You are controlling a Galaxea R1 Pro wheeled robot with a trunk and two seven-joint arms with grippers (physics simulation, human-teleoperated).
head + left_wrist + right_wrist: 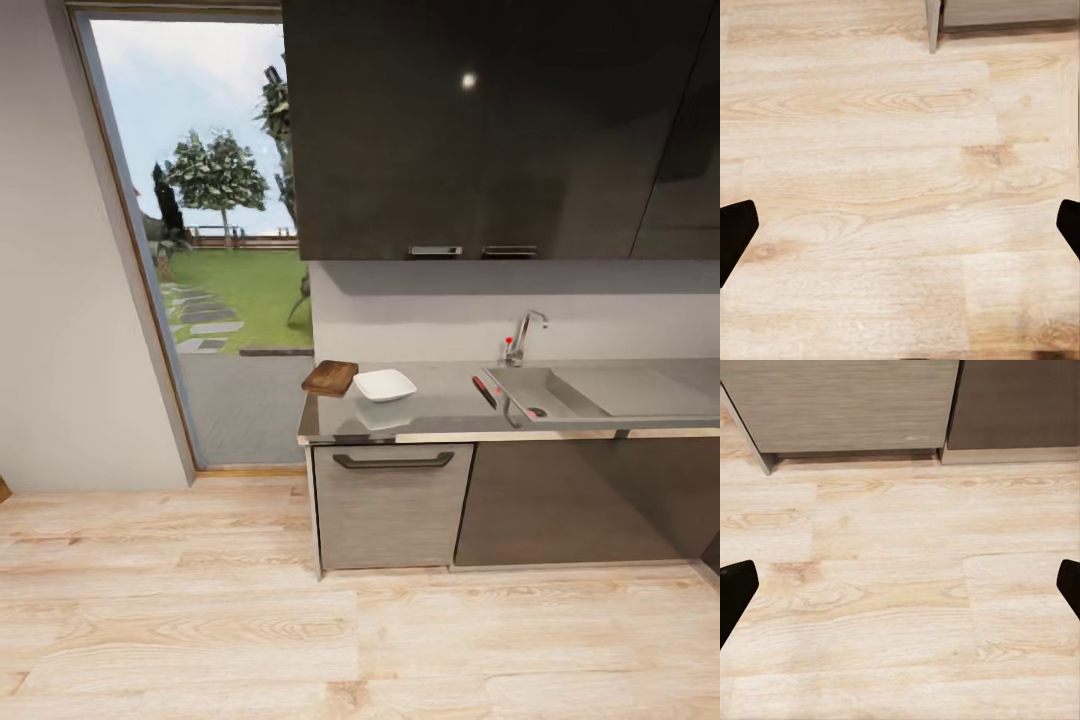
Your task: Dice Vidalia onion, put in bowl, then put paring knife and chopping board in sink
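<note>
Across the room, the grey countertop [440,410] carries the dark brown chopping board [330,377] at its left end. The white square bowl [385,384] sits just right of the board. The paring knife [484,391], with its reddish handle, lies between the bowl and the sink [560,385]. A small dark spot in the sink's near left corner is the drain; I can't make out the Vidalia onion [537,411]. My left gripper [900,240] and right gripper [900,596] both hang open over the wooden floor, holding nothing, with their black fingertips [735,232] [735,589] far apart.
A chrome tap [522,340] with a red knob stands behind the sink. Dark wall cabinets [480,120] hang above the counter. Below it is a grey drawer front with a bar handle [393,461]. A tall glass door [215,240] opens onto a garden at the left. Light wood floor [300,630] lies between me and the counter.
</note>
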